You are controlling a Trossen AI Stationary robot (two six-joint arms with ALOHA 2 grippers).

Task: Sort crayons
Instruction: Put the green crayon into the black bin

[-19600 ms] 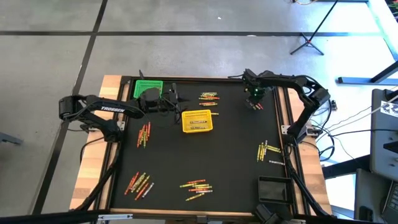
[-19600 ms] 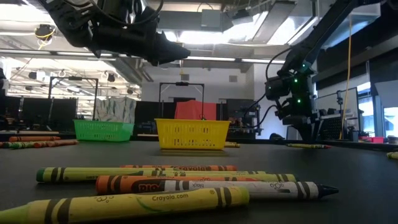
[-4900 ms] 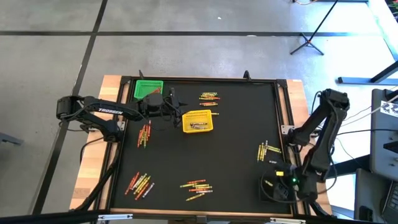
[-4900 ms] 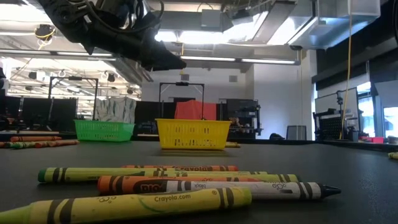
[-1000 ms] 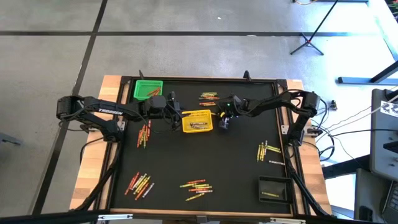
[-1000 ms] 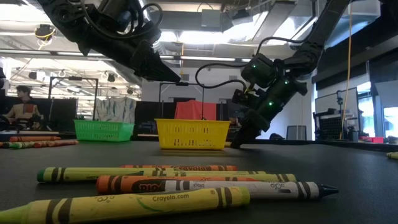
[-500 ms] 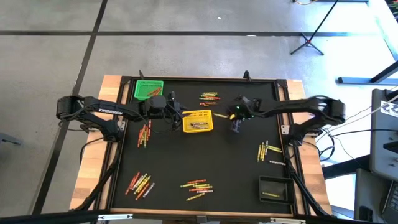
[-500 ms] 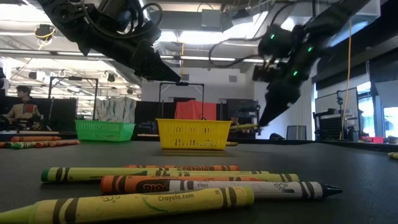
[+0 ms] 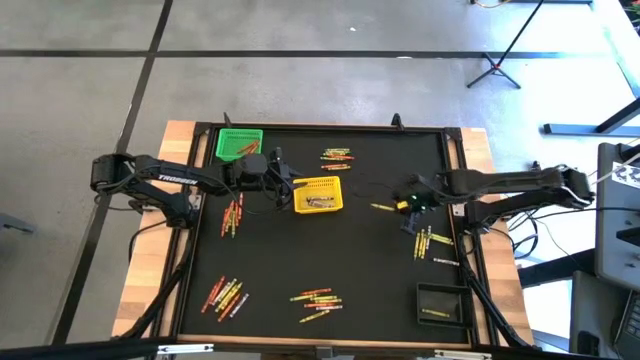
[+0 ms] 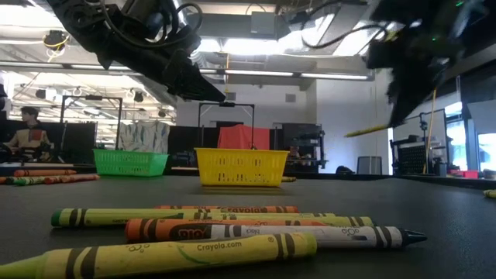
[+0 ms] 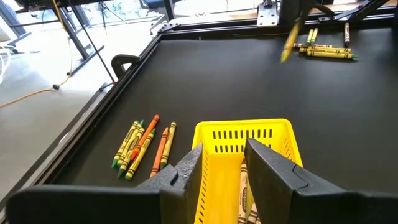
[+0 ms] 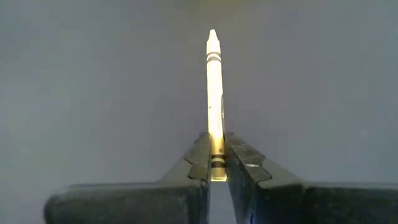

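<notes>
The right tool (image 12: 216,163) is clamped on the lower end of a thin yellow wax crayon (image 12: 214,93), which juts straight out past its two dark fingers (image 12: 196,157); in the high view this tool (image 9: 408,207) hangs over the right part of the black-topped bench (image 9: 380,260), the held crayon (image 9: 383,207) pointing toward the small yellow mesh basket (image 9: 318,194), well apart from it.

The left tool (image 11: 222,163) hovers just over that yellow basket (image 11: 242,134), its fingers (image 11: 186,171) somewhat apart and gripping nothing; a few crayons lie inside the basket.

Other loose crayons lie in clusters on the bench: one (image 9: 336,155) behind the basket, one (image 9: 232,212) near the left edge, two (image 9: 225,294) (image 9: 315,299) along the front, and one (image 9: 432,243) by the right edge; a small green mesh basket (image 9: 238,142) stands at the back left corner; a small black mesh basket (image 9: 439,303) sits at the front right corner.
</notes>
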